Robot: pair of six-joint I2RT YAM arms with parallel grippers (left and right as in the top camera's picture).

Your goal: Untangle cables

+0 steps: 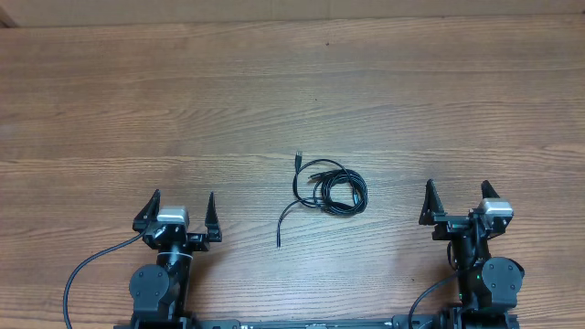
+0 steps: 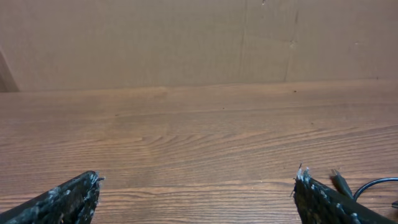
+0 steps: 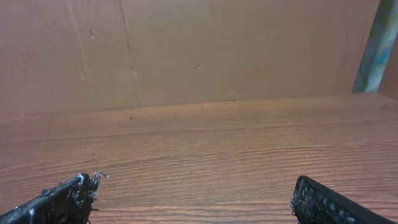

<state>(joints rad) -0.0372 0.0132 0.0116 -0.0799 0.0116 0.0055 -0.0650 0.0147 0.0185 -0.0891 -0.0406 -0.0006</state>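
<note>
Cables point(image 1: 334, 190): thin black cords, wound together in one small loose coil, with several loops lying over each other.
Place of the cables: they lie on the wooden counter point(image 1: 274, 91), between the two arms and about level with their fingertips. They are somewhat nearer to the right side and well apart from both hands.
Loose ends: one strand point(image 1: 285, 219) leaves the coil on its left side and curves toward the near edge of the counter. A short end with a small plug point(image 1: 298, 161) points toward the far side.
Left hand point(image 1: 182, 199): it is fully open, the two fingers stand wide apart, and it holds nothing and touches no cord.
Right hand point(image 1: 458, 192): it is open just as wide, with only counter between the fingers, and it holds nothing.
Left wrist view: the two black fingertips point(image 2: 74, 199) show at the lower corners, with wood grain between them. Just beside the right one, at the lower right edge, are a dark connector tip point(image 2: 339, 182) and a curved piece of cord.
Right wrist view: the fingertips show at the lower corners, with only wood grain between them.
Background: a brown cardboard wall point(image 2: 186, 43) stands behind the far edge of the counter.
</note>
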